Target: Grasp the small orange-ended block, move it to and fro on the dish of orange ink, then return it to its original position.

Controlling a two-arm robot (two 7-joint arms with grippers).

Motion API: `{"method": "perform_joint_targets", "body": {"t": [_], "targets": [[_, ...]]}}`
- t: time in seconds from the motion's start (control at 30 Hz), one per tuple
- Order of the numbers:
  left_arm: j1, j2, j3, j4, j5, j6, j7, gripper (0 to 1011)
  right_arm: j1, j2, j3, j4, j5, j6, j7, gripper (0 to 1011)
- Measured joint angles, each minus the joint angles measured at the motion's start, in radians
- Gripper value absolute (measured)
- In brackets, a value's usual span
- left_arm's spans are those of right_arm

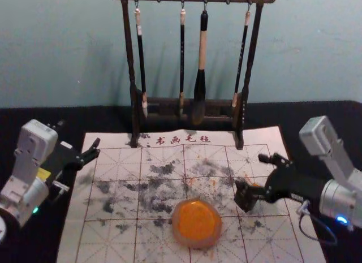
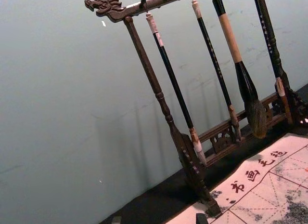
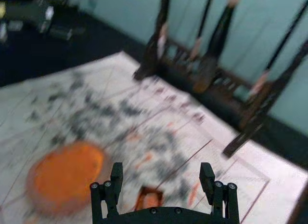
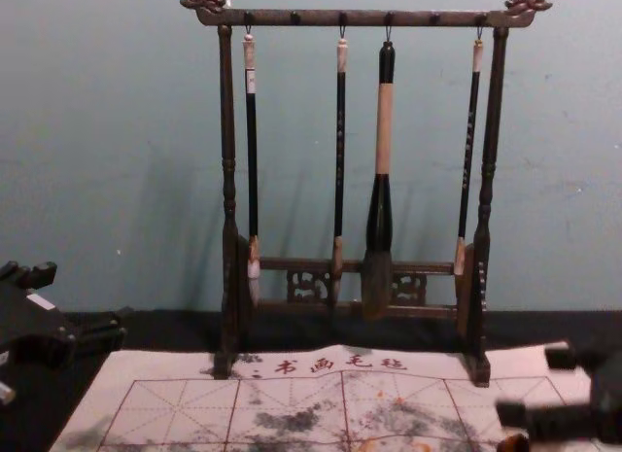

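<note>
The right gripper (image 3: 161, 172) is wide open and holds nothing; its two black fingers stand well apart over the mat. The small block with an orange end and dark sides (image 3: 150, 200) is on the mat, seen within the span between them, nearer one finger than the other. The step in hand appears to be the grasp.

1. Centre the jaws on the block before lowering, so that neither finger lands on it.
2. Close evenly on the sides, leaving the inked end free. An off-centre closure could twist or tip the block.
3. Note its resting spot for the return.
4. Lift before crossing to the round, translucent-rimmed dish of orange ink (image 1: 197, 222); dragging could smear the white, ink-stained felt mat (image 1: 113, 201).

The dark wooden brush rack (image 1: 129, 54) stands behind. The left gripper (image 1: 97, 147) is idle by the mat's left edge, fingers parted, empty.
</note>
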State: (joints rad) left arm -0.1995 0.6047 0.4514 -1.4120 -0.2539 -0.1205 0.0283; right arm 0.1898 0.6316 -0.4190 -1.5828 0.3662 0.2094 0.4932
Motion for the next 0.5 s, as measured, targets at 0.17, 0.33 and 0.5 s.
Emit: {"method": "perform_joint_targets", "body": {"t": [0.17,0.33,0.5], "targets": [[0.000,0.000,0.000,0.000,0.000,0.000,0.000,1001,-0.033,-0.058,0.067,-0.011,0.008,-0.084,-0.096,1002],[0.000,0.000,0.000,0.000,0.000,0.000,0.000,1001,-0.064,-0.103,0.114,-0.015,-0.020,-0.154,-0.191,1000],[0.000,0.000,0.000,0.000,0.000,0.000,0.000,1001,-0.097,-0.135,0.148,-0.014,-0.064,-0.188,-0.274,1000]]}}
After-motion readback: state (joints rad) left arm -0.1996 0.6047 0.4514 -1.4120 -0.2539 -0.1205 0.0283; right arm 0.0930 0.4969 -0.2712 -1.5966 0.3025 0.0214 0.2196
